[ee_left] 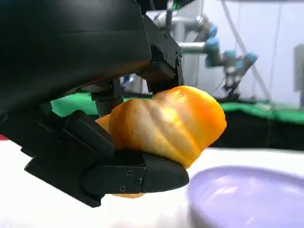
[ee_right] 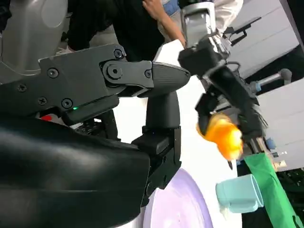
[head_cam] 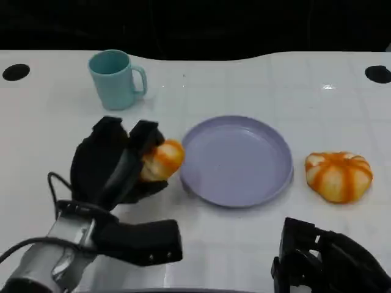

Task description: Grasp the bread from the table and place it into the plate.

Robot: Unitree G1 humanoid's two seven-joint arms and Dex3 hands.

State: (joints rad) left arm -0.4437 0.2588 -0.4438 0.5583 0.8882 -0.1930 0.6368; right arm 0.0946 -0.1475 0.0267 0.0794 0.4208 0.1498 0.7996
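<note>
My left hand grips an orange-striped bread just left of the purple plate, close to its rim. In the left wrist view the bread sits between the black fingers, lifted a little off the white table, with the plate beyond it. The right wrist view shows the same bread held by the left hand above the table. A second striped bread lies on the table right of the plate. My right hand hovers at the front right, holding nothing, its fingers closed.
A teal mug stands at the back left, behind my left hand. Two black holes mark the table's far corners. A person stands beside the table in the right wrist view.
</note>
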